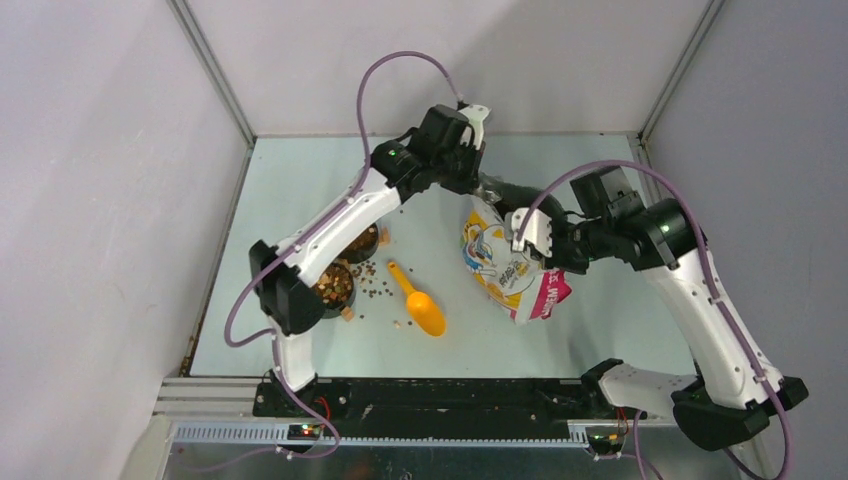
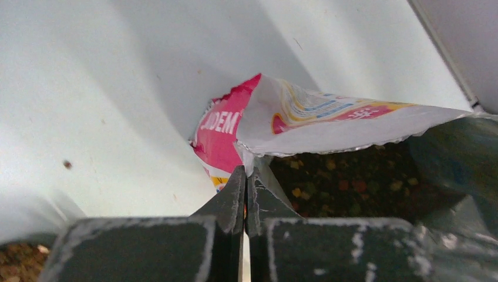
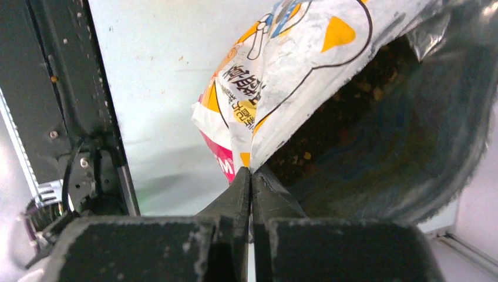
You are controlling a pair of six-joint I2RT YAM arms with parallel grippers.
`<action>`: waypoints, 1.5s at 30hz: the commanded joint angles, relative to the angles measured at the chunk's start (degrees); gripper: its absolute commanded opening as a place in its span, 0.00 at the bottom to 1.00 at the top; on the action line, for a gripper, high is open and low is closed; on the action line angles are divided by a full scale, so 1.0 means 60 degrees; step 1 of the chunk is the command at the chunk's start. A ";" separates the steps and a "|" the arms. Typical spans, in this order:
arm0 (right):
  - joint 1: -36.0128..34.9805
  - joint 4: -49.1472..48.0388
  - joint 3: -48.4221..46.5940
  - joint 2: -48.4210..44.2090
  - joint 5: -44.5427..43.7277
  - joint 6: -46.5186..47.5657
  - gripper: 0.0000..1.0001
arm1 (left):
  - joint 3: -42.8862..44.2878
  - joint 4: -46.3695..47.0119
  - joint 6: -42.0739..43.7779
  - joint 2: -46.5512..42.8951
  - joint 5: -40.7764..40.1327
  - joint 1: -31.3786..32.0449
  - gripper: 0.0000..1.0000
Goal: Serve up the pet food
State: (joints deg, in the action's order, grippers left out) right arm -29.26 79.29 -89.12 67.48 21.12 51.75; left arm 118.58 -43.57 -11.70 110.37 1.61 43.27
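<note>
The printed pet food bag (image 1: 503,266) stands upright on the table, mouth facing up. My left gripper (image 1: 480,188) is shut on the mouth's rim; in the left wrist view (image 2: 246,171) its fingertips pinch the bag's (image 2: 305,117) edge. My right gripper (image 1: 524,236) is shut on the other side of the rim, as the right wrist view (image 3: 251,172) shows on the bag (image 3: 293,64). The mouth is held open. Pet food (image 2: 346,182) shows as brown kibble inside the bag, also in the right wrist view (image 3: 329,126). More pet food (image 1: 332,288) fills a dark bowl under the left arm.
An orange scoop (image 1: 421,304) lies on the table left of the bag. Loose kibble (image 1: 376,286) is scattered between scoop and bowls. A second dark bowl (image 1: 366,240) sits partly under the left arm. Walls enclose the table on three sides.
</note>
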 commanded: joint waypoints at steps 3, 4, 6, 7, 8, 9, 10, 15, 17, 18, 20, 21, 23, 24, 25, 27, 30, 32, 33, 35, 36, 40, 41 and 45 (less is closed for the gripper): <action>-0.0034 0.2071 -0.0431 -0.1105 -0.0381 0.1803 0.00 | -0.1236 0.0087 -0.1806 -0.2862 -0.1438 -0.0690 0.00; 0.0034 0.2080 -0.0258 -0.1153 -0.0539 0.2072 0.00 | -0.1381 0.0045 -0.2010 -0.3004 -0.1300 -0.0692 0.00; 0.0176 0.2079 -0.0018 -0.1178 -0.0654 0.2417 0.00 | -0.1829 0.0028 -0.2124 -0.3333 -0.0856 -0.0694 0.00; 0.0234 0.2079 0.0058 -0.1152 -0.0667 0.2477 0.00 | -0.2078 0.0023 -0.2064 -0.3471 -0.0767 -0.0701 0.00; 0.0335 0.2079 0.0073 -0.1073 -0.0676 0.2541 0.00 | -0.2205 0.0039 -0.2005 -0.3535 -0.0546 -0.0720 0.00; 0.0394 0.2079 0.0059 -0.1010 -0.0677 0.2576 0.00 | -0.2444 0.0088 -0.1884 -0.3638 -0.0444 -0.0750 0.00; 0.0558 0.2079 0.0029 -0.0994 -0.0631 0.2686 0.00 | -0.2556 0.0137 -0.1834 -0.3707 0.0168 -0.0861 0.00; 0.1522 0.1837 -0.0489 -0.1229 0.0037 0.3231 0.05 | -0.3383 0.0934 -0.1286 -0.4375 0.2667 -0.1876 0.38; 0.1849 0.1682 -0.0718 -0.1501 0.0703 0.3187 0.33 | -0.3762 0.1401 -0.0296 -0.4720 0.4073 -0.2219 0.54; 0.1920 0.1653 -0.0777 -0.1591 0.0942 0.3104 0.40 | -0.4114 0.1534 0.0241 -0.5073 0.4780 -0.2276 0.59; 0.2025 0.1617 -0.0833 -0.1852 0.1496 0.2722 0.47 | -0.4864 0.1888 0.2255 -0.5695 0.5397 -0.2326 0.68; 0.2081 0.1623 -0.0772 -0.1984 0.1747 0.2430 0.50 | -0.5107 0.2004 0.3642 -0.5863 0.5582 -0.2320 0.71; 0.2218 0.1630 -0.0525 -0.2141 0.1948 0.2134 0.56 | -0.5424 0.1610 0.5482 -0.6045 0.6385 -0.2311 0.73; 0.2287 0.1598 -0.0380 -0.2197 0.1960 0.2065 0.60 | -0.5405 0.1418 0.5987 -0.5936 0.6530 -0.2315 0.74; 0.2475 0.1394 -0.0040 -0.2309 0.1881 0.1863 0.62 | -0.5363 0.1110 0.6772 -0.5830 0.6822 -0.2314 0.75; 0.2803 0.0966 0.0532 -0.2449 0.1752 0.1585 0.66 | -0.5269 0.0791 0.7986 -0.5455 0.7201 -0.2298 0.76; 0.3456 0.0509 0.1145 -0.2462 0.2059 0.1300 0.69 | -0.4890 0.0477 0.9723 -0.4655 0.7357 -0.2226 0.77; 0.3863 -0.0077 0.1339 -0.2352 0.2157 0.0660 0.70 | -0.4432 0.0274 1.0177 -0.4039 0.7277 -0.2146 0.78; 0.3930 -0.0229 0.1387 -0.2303 0.2123 0.0515 0.70 | -0.4254 0.0231 1.0231 -0.3585 0.7240 -0.2107 0.78; 0.4073 -0.0671 0.1485 -0.2155 0.1980 0.0007 0.69 | -0.3721 0.0302 1.0088 -0.2981 0.7323 -0.2030 0.78; 0.4203 -0.0824 0.1503 -0.2064 0.2099 -0.0149 0.69 | -0.3401 0.0490 0.9823 -0.2792 0.7358 -0.1964 0.78; 0.4387 -0.1155 0.1540 -0.1777 0.2479 -0.0606 0.70 | -0.2954 0.1267 0.9064 -0.2080 0.7422 -0.1637 0.79; 0.4390 -0.1201 0.1554 -0.1662 0.2512 -0.0704 0.70 | -0.2946 0.1394 0.8993 -0.1945 0.7393 -0.1575 0.79; 0.4359 -0.1229 0.1660 -0.1427 0.2588 -0.0963 0.70 | -0.2703 0.1857 0.8599 -0.1605 0.7544 -0.1279 0.79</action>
State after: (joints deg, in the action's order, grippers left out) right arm -3.14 74.59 -79.66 57.89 34.44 49.47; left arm 98.17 -37.26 41.98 100.12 43.83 33.85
